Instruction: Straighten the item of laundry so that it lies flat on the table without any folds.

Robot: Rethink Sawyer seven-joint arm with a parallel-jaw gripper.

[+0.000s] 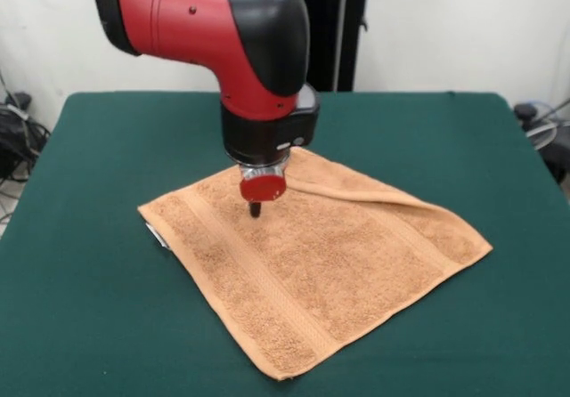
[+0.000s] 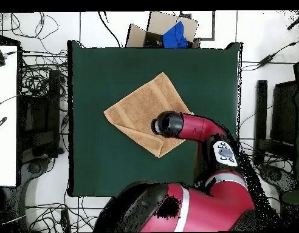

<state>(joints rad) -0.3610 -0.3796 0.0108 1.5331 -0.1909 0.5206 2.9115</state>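
The gripper (image 1: 255, 208), grip state indiscernible, presses the towel (image 1: 312, 263); next, seemingly, flatten the two-o'clock edge fold.

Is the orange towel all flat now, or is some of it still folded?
Mostly spread flat, but not fully: the towel has a folded ridge along its far edge, on the table.

Bright, even light from above; the arm (image 1: 223, 32) shows soft glare, and faint shadow edges the towel (image 1: 312, 268) on the tabletop (image 1: 89, 326).
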